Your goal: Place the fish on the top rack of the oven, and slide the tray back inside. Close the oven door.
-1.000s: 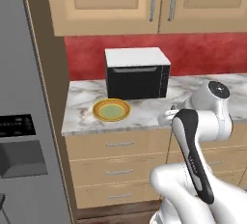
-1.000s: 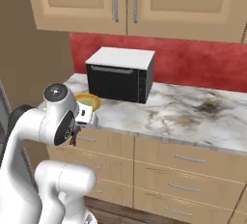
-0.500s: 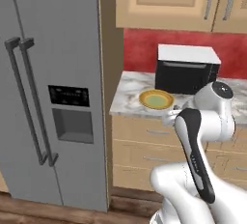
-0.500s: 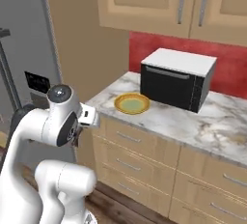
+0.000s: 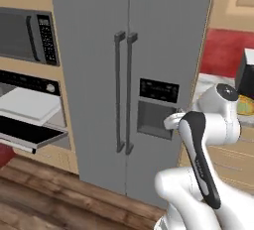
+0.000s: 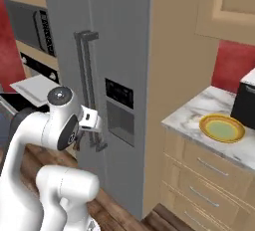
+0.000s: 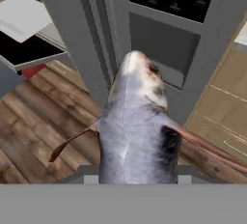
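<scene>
1. The fish (image 7: 135, 126) sits up close in my hand view, grey body rising from the bottom edge, snout pointing at the fridge's dispenser panel (image 7: 164, 44); thin reddish fins stick out to both sides.
2. My gripper (image 6: 93, 128) is closed on the fish: in the hand view its fingertips show at either side of the body, and in the right base view it hangs just in front of the fridge (image 6: 114, 75).
3. The oven (image 5: 27, 120) stands well off to the left of the arm, built into the wall under the microwave (image 5: 27, 35).
4. Its door (image 5: 30, 134) hangs open, dropped flat, and the tray (image 5: 30, 105) is pulled out over it, pale and bare on top. In the hand view the tray (image 7: 24, 15) shows at upper left, well apart from the fish.
5. Between me and the oven I see open wood floor (image 5: 44, 194), with the fridge's twin handles (image 5: 124, 92) projecting along that side.
6. To the right, the marble counter (image 6: 199, 120) carries a yellow plate (image 6: 222, 128) near its front edge, just beside a black box (image 6: 245, 103).
7. Drawers (image 6: 209, 180) run below the counter; red wall (image 6: 231, 63) behind it.
</scene>
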Motion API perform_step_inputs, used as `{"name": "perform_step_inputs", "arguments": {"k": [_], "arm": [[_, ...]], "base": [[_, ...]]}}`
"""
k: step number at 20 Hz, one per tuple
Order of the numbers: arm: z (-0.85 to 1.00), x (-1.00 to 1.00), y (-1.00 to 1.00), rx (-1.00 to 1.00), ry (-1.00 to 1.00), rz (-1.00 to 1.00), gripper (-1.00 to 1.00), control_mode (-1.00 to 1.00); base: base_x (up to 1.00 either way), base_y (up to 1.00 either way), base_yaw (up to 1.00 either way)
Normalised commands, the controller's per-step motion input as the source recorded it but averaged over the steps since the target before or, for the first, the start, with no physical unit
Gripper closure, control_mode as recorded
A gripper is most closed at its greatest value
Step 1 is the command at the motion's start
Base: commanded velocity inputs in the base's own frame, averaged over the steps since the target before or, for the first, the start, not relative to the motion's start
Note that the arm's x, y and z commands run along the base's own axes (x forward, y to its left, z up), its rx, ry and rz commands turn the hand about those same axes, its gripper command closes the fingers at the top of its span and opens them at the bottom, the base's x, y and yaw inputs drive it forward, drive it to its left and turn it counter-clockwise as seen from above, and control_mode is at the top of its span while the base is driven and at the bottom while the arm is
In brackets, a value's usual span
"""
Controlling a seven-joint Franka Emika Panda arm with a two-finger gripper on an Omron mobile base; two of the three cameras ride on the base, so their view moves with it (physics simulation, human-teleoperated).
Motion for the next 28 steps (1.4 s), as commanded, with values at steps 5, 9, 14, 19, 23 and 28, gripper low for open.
{"name": "perform_step_inputs", "arguments": {"k": [5,9,14,19,23,28], "arm": [[0.00,0.00,0.00,0.00,0.00,0.00,1.00,1.00],[0.00,0.00,0.00,0.00,0.00,0.00,1.00,1.00],[0.00,0.00,0.00,0.00,0.00,0.00,1.00,1.00],[0.00,0.00,0.00,0.00,0.00,0.00,1.00,1.00],[0.00,0.00,0.00,0.00,0.00,0.00,1.00,1.00],[0.00,0.00,0.00,0.00,0.00,0.00,1.00,1.00]], "base": [[0.49,1.00,0.33],[0.54,0.94,0.30],[0.47,0.82,0.28],[0.19,0.14,0.21],[0.26,0.00,0.13],[0.68,0.12,0.11]]}}
